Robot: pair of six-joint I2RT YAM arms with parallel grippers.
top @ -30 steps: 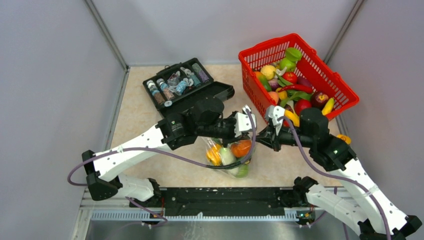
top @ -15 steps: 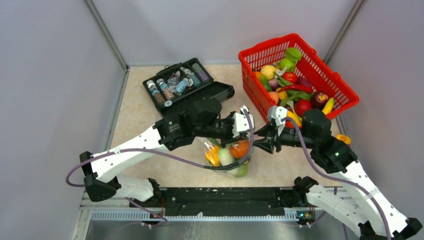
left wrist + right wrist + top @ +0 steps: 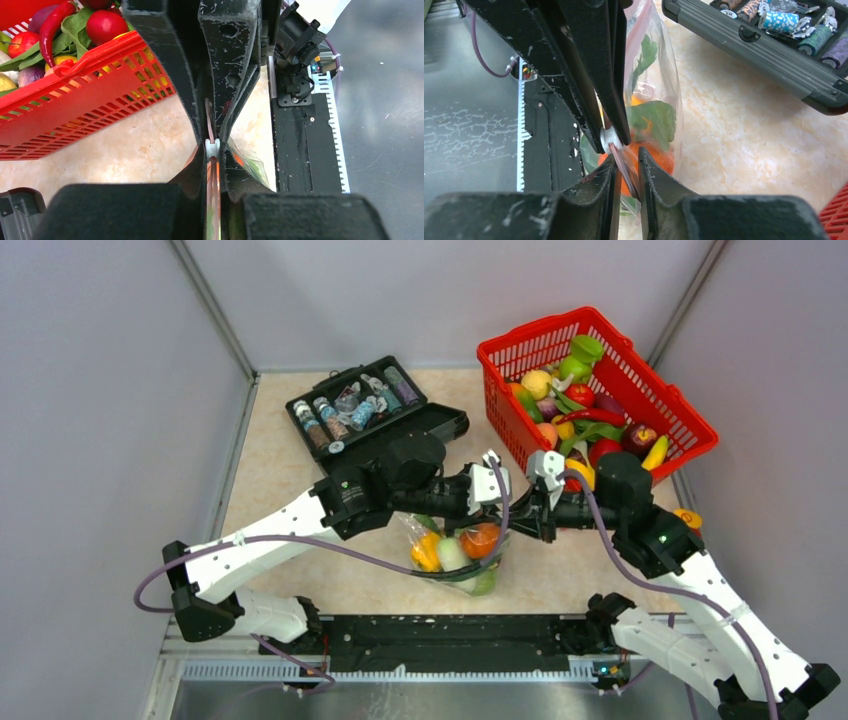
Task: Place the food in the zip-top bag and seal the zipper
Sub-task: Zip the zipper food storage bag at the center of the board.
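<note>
The clear zip-top bag hangs low over the table with food in it, including an orange tomato and leafy greens. My left gripper is shut on the pinkish zipper, right behind its white slider. My right gripper faces it from the right. In the right wrist view the right gripper has its jaws narrowly apart, and the zipper strip runs slack between them. The left fingers pinch the strip just behind the slider.
A red mesh basket full of toy fruit and vegetables stands at the back right. An open black case of poker chips lies at the back left. One orange piece lies beside the right arm.
My right gripper let go of the strip, dipped away, then came back up beside the left gripper with its jaws narrowing. The left gripper kept its hold and barely moved.
</note>
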